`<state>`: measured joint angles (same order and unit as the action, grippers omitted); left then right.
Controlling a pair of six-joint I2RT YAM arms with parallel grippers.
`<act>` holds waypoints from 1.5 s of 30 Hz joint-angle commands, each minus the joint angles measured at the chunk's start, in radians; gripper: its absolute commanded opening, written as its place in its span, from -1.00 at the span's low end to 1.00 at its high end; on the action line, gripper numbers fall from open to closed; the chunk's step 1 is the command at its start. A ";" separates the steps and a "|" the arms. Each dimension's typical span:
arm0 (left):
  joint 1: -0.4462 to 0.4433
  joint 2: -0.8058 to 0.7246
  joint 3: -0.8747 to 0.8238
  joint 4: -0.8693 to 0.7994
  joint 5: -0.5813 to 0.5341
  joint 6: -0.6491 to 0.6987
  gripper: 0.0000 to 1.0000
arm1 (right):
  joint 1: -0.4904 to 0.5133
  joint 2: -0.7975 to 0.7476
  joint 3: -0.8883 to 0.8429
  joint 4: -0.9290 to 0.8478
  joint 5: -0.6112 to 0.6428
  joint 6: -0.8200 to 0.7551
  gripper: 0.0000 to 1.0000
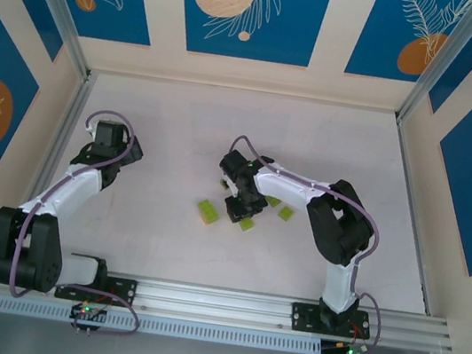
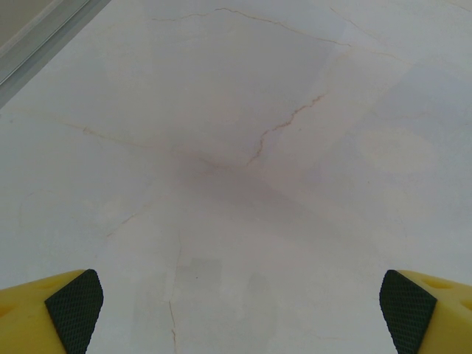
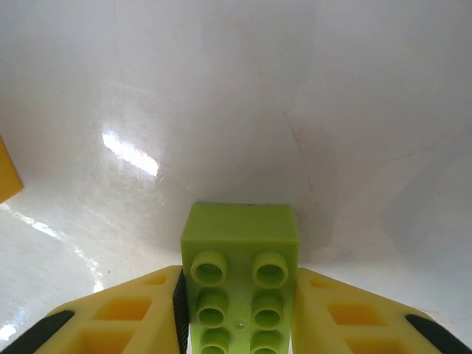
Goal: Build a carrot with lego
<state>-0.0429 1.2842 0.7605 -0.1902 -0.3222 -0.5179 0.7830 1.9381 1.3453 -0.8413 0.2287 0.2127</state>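
A lime-green rectangular lego brick [image 3: 240, 236] with two rows of studs sits between the yellow fingers of my right gripper [image 3: 237, 313], which press against both of its long sides, just above the white table. From above, the right gripper [image 1: 243, 205] is at the table's middle, with two loose lime-green bricks to its right [image 1: 285, 213]. My left gripper [image 2: 240, 306] hangs open over bare table at the left [image 1: 108, 134], with nothing between its pads [image 2: 74, 302]. A partly built carrot, green on orange, is to the left of the right gripper.
An orange-yellow edge [image 3: 6, 173] pokes in at the left of the right wrist view. A metal rail [image 1: 216, 301] runs along the near edge by the arm bases. Patterned walls [image 1: 243, 16] enclose the table on three sides.
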 commanded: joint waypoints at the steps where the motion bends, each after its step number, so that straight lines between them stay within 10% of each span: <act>1: 0.015 -0.003 0.023 0.005 0.009 -0.003 0.98 | -0.002 -0.069 0.024 -0.078 -0.046 0.025 -0.28; 25: 0.016 -0.044 0.023 -0.012 0.007 0.004 0.98 | 0.108 0.142 0.568 -0.377 -0.138 0.034 -0.28; 45: 0.016 -0.044 0.022 -0.007 0.013 0.003 0.98 | 0.127 0.225 0.606 -0.381 -0.147 0.050 -0.28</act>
<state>-0.0429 1.2575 0.7605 -0.1959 -0.3214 -0.5175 0.8986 2.1551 1.9469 -1.2015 0.1223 0.2440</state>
